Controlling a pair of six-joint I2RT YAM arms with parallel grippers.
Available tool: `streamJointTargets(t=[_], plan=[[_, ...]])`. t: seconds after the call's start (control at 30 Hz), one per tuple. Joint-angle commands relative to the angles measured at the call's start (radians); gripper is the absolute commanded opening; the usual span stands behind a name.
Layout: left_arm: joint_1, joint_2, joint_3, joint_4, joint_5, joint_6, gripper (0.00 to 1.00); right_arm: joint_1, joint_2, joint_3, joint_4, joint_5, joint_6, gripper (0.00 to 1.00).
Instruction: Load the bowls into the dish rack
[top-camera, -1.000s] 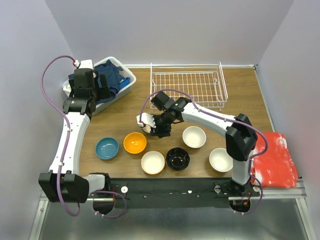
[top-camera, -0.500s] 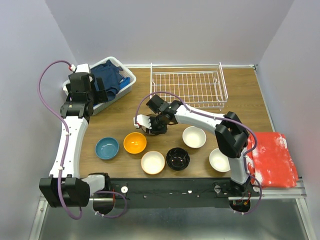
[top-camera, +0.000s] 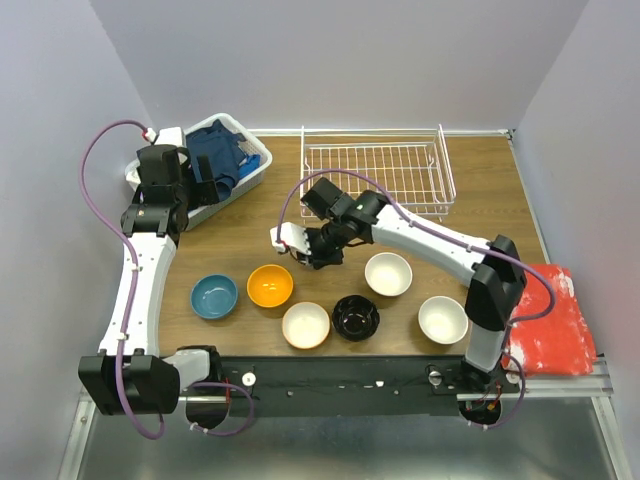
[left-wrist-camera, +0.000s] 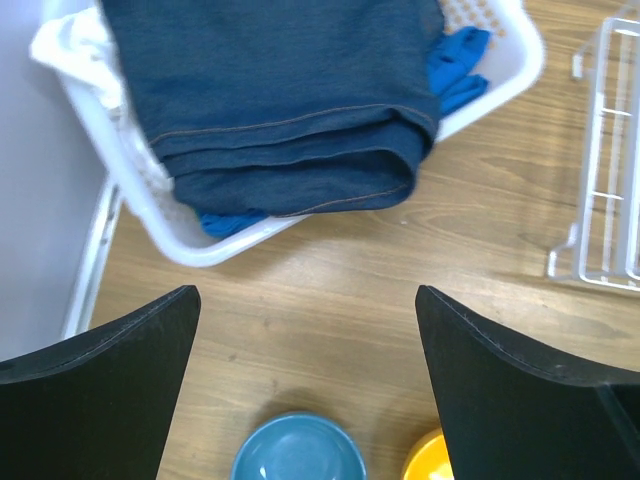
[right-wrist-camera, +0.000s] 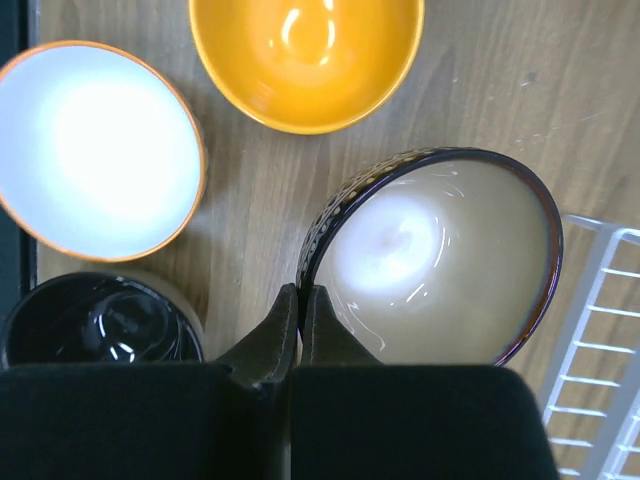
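My right gripper (right-wrist-camera: 300, 300) is shut on the near rim of a dark patterned bowl with a cream inside (right-wrist-camera: 440, 255), which shows as a pale patch (top-camera: 289, 238) in the top view, just beyond the orange bowl (top-camera: 270, 285). On the table also sit a blue bowl (top-camera: 214, 296), a cream bowl with an orange rim (top-camera: 305, 324), a black bowl (top-camera: 355, 317) and two white bowls (top-camera: 388, 273) (top-camera: 442, 319). The white wire dish rack (top-camera: 378, 175) stands at the back with nothing in it. My left gripper (left-wrist-camera: 305, 292) hangs open high over the front edge of the basket, holding nothing.
A white plastic basket (top-camera: 250, 172) with dark blue cloth sits at the back left, under my left arm. A red cloth (top-camera: 545, 320) lies at the right edge. The rack's corner (right-wrist-camera: 600, 350) is right beside the held bowl.
My right gripper has closed on the patterned bowl's rim, and the right arm's elbow swung out to the right. The left arm shifted slightly and its gripper stays open.
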Motion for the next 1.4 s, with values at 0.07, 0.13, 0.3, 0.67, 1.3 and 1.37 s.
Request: streamJointTargets(t=[0.07,0.13,0.3,0.67,1.3,1.37], plan=[[-0.017,0.047,0.061,0.089,0.267,0.041,0.95,-0.087,-0.089,0.205,-0.073,-0.053,0.101,0.01],[-0.064,0.085,0.105,0.108,0.297,0.035,0.94,-0.207,-0.067,0.301,-0.056,-0.139,0.258,0.01],[-0.115,0.164,0.182,0.158,0.373,0.037,0.94,-0.413,-0.035,0.342,0.150,-0.364,0.547,0.01],[-0.175,0.199,0.030,0.401,0.534,0.090,0.95,-0.649,0.169,0.246,0.937,-0.723,1.415,0.01],[-0.275,0.335,0.087,0.316,0.564,0.038,0.95,-0.738,0.625,0.495,1.194,-0.693,1.709,0.01],[-0.278,0.349,0.104,0.306,0.564,0.043,0.95,-0.743,0.646,0.507,1.203,-0.687,1.722,0.01]])
